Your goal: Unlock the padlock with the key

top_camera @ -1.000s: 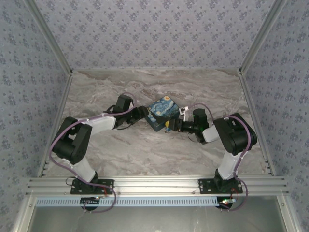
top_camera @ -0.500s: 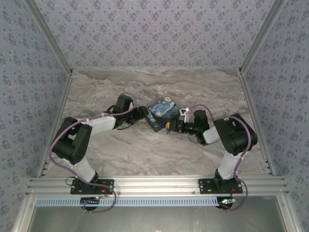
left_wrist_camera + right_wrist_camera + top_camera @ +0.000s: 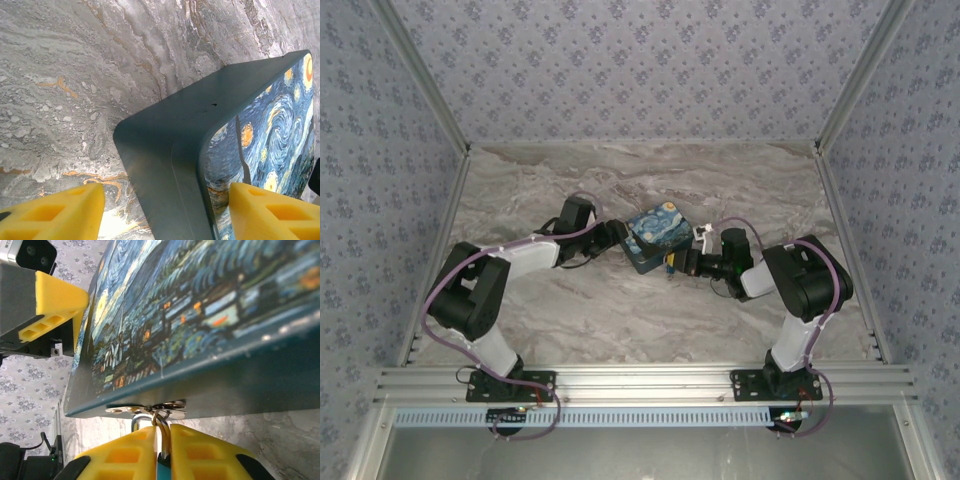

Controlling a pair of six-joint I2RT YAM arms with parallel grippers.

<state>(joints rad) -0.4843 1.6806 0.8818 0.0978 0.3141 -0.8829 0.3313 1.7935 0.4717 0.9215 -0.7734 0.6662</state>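
- Teal padlock [image 3: 161,471] hangs from the hasp [image 3: 145,409] on the box [image 3: 200,300] front; right gripper [image 3: 163,437] pinched on it.
- Left gripper [image 3: 165,197] spread, straddling box corner, not clamping.
- Judged: light, rigid, slick metal; hold the body, not the thin shackle [image 3: 159,424].

A starry-night print box [image 3: 655,235] occupies the middle of a marbled tabletop [image 3: 620,320] between 3 floral-papered walls [image 3: 650,70].

Painted box [image 3: 657,238] on marble table [image 3: 570,325]; left gripper [image 3: 617,236] at left edge, right gripper [image 3: 678,263] at near-right corner.
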